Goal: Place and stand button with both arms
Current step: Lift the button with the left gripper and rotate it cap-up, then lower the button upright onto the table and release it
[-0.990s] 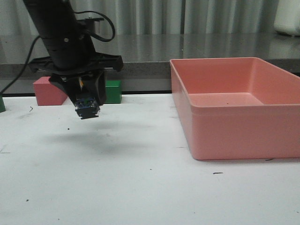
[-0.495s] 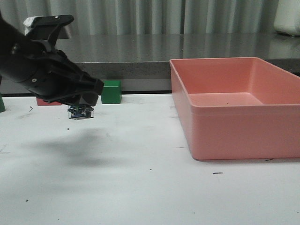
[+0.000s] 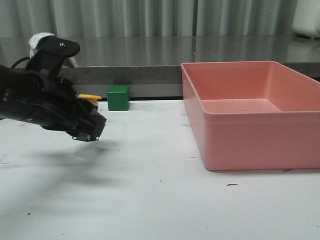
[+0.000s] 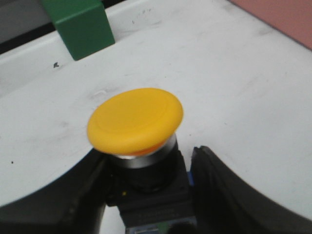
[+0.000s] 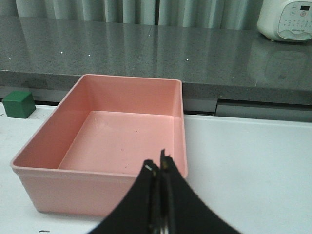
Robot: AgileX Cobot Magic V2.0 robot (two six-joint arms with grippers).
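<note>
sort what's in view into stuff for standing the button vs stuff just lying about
In the job:
- button, held in the left end effector
- right end effector, shut and holding nothing

Lying about:
- green cube
- pink bin
- white appliance on the counter

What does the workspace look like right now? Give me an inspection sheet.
Surface: white table, scuffed with small dark marks.
Job's things: button with yellow cap, gripped at its black base, held near the table.
Clutter: green cube at the table's back edge; empty pink bin on the right side.
Hands: left hand shut on the button; right hand shut, empty, raised in front of the bin.
Cables: black cable behind the left arm.
Surroundings: grey counter, curtains, white appliance.
</note>
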